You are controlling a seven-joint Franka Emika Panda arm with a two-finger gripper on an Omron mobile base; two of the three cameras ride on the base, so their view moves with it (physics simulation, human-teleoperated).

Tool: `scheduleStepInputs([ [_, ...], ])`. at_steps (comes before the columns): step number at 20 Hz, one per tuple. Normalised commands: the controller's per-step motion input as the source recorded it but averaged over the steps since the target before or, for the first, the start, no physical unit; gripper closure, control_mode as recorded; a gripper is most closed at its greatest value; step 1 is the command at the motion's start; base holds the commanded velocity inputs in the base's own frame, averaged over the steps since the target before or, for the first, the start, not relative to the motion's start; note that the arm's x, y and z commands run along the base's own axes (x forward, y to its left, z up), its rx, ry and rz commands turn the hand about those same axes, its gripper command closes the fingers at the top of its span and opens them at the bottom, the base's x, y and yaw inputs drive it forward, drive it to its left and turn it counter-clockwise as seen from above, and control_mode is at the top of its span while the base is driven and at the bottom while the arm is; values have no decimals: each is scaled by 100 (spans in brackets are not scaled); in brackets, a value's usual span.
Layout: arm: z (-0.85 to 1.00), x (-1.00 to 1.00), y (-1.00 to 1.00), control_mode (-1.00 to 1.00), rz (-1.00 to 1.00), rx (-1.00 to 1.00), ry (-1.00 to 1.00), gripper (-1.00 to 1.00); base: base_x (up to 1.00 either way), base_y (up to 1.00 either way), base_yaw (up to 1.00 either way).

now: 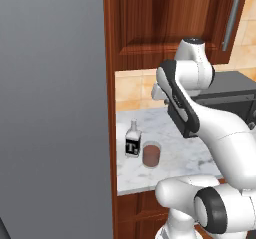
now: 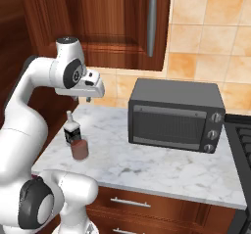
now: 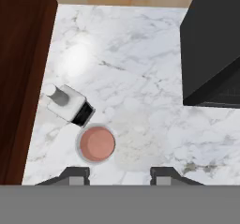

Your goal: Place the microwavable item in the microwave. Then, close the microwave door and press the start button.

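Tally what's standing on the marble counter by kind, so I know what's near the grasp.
Glass tumbler of reddish-brown liquid: 1
Small clear bottle with black label: 1
Dark boxy countertop appliance: 1
Total: 3

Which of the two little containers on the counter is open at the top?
The glass tumbler of reddish-brown liquid is open-topped; the bottle with the black label beside it narrows to a capped neck.

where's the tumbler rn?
The tumbler stands on the marble counter near its left front edge, just right of the small bottle, in the left base view.
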Motion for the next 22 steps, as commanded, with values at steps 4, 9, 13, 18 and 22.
scheduleStepInputs([
  [4,-8,-3,0,-100,0,0,0,-100,0,0,0],
  [9,-60,-19,4,-100,-5,0,1,-100,0,0,0],
  [13,-100,-22,4,-100,-1,11,5,-100,0,0,0],
  [18,-99,-5,0,-100,-6,23,1,-100,0,0,0],
  [22,-58,0,0,-100,-8,4,0,-100,0,0,0],
])
